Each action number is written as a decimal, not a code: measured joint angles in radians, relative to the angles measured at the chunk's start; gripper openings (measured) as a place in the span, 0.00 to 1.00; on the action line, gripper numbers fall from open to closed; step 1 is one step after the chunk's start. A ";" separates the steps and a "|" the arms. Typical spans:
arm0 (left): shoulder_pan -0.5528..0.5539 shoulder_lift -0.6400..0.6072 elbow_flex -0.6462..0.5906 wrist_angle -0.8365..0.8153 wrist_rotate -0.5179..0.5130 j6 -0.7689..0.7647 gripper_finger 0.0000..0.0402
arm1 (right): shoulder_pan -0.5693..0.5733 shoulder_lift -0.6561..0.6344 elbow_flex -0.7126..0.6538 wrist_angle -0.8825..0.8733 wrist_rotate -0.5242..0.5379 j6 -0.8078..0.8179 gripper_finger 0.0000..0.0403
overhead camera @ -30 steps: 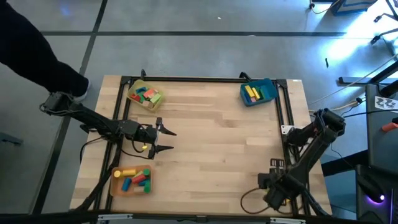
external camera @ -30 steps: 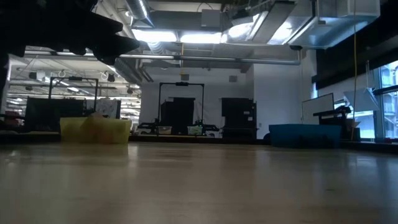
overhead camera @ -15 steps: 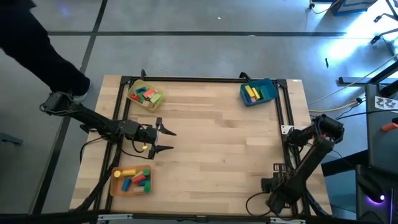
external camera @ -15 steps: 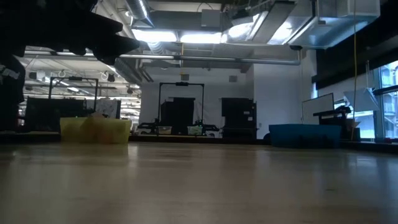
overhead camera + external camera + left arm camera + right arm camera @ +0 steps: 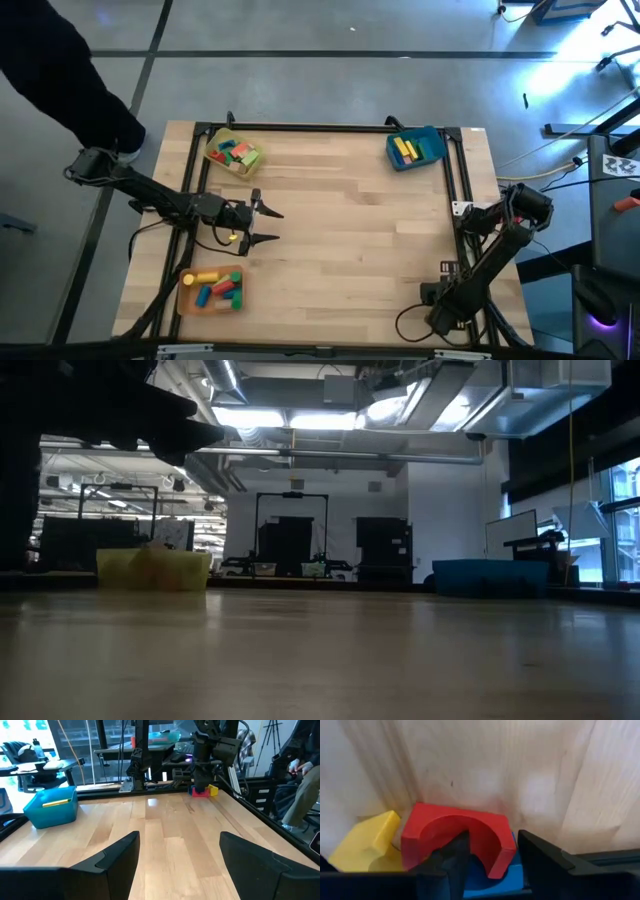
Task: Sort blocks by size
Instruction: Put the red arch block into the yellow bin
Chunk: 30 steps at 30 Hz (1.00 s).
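Left claw, fingers spread and empty, above the tabletop between yellow tray and orange tray, both holding blocks. Blue tray at far right. Right claw at near-right corner, open astride a red arch block, beside a yellow block.

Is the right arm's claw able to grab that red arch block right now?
Probably yes. The right gripper hangs right over the red arch block at the table's near right corner, fingers open, one finger inside the arch's curve. A yellow block and a blue block crowd it, though.
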 joint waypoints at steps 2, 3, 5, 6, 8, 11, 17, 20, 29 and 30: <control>0.000 0.000 0.000 -0.001 0.000 0.000 0.65 | 0.000 0.000 -0.003 0.001 -0.011 0.000 0.39; 0.000 0.000 0.000 -0.001 0.000 0.000 0.65 | 0.000 0.000 -0.003 0.001 -0.013 0.000 0.37; 0.000 0.000 0.000 -0.002 0.000 0.000 0.65 | 0.000 -0.002 -0.003 0.005 -0.012 -0.001 0.31; 0.000 0.000 0.000 -0.003 0.000 0.000 0.65 | 0.000 -0.002 -0.002 0.006 -0.012 0.000 0.28; 0.000 0.000 0.000 -0.003 0.000 0.000 0.65 | 0.000 -0.003 -0.002 0.006 -0.013 -0.001 0.22; 0.000 0.000 0.000 -0.003 0.000 0.000 0.65 | -0.001 -0.006 0.000 0.009 -0.012 -0.001 0.16; 0.000 0.000 0.000 -0.003 0.000 -0.001 0.65 | -0.001 -0.019 -0.001 0.011 -0.003 0.003 0.15; 0.000 0.000 0.000 -0.002 0.000 -0.002 0.65 | -0.001 -0.037 -0.003 0.008 0.012 0.022 0.14; 0.000 0.000 0.000 -0.001 -0.001 -0.003 0.65 | -0.055 -0.085 -0.005 0.002 0.078 0.036 0.12; 0.000 0.000 0.000 -0.001 -0.001 -0.003 0.65 | -0.065 -0.091 -0.005 0.002 0.090 0.035 0.12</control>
